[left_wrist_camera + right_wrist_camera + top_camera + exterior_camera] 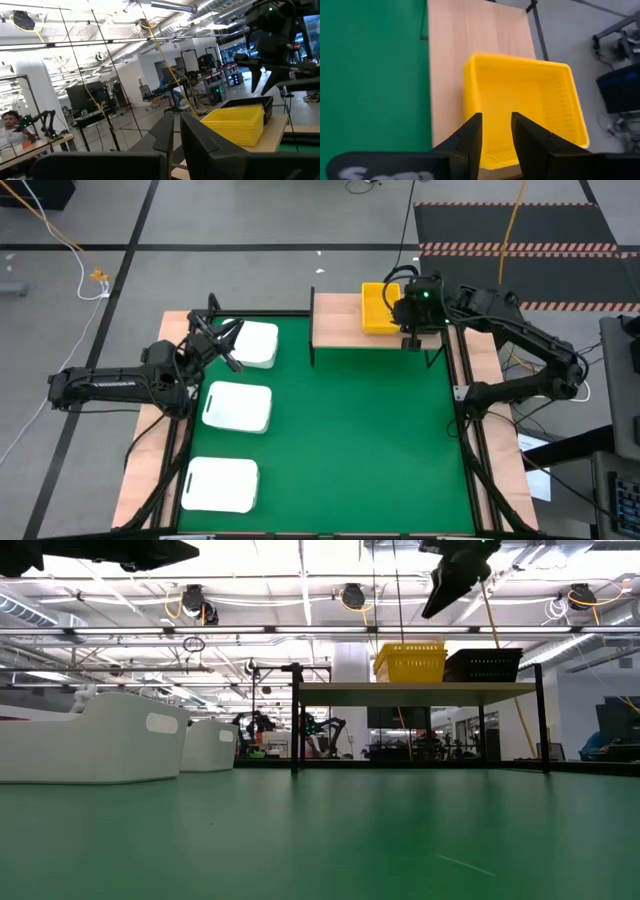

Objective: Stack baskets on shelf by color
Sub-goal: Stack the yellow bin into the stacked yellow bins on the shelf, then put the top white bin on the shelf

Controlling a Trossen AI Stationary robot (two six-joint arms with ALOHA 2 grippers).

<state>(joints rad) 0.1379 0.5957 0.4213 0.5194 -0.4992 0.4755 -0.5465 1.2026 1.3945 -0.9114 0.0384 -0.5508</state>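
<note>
A stack of yellow mesh baskets (pixel 378 308) stands on the light wooden shelf (pixel 340 322) at the table's far edge. Black baskets (pixel 483 665) stand beside it toward the table's right; in the high view my right arm hides them. Three white baskets lie along the table's left side: far (pixel 258 345), middle (pixel 238 406), near (pixel 220 484). My right gripper (pixel 496 131) hangs above the yellow stack (pixel 520 105), fingers pointing down with a narrow gap, holding nothing. My left gripper (pixel 232 345) hovers shut and empty over the far white basket's left edge.
The shelf stands on thin black legs (pixel 297 720) over the green table (pixel 350 440). Its left half (pixel 465 35) is bare wood. Wooden strips (pixel 140 470) edge the table. In the left wrist view a person (pixel 10 122) sits in the room beyond.
</note>
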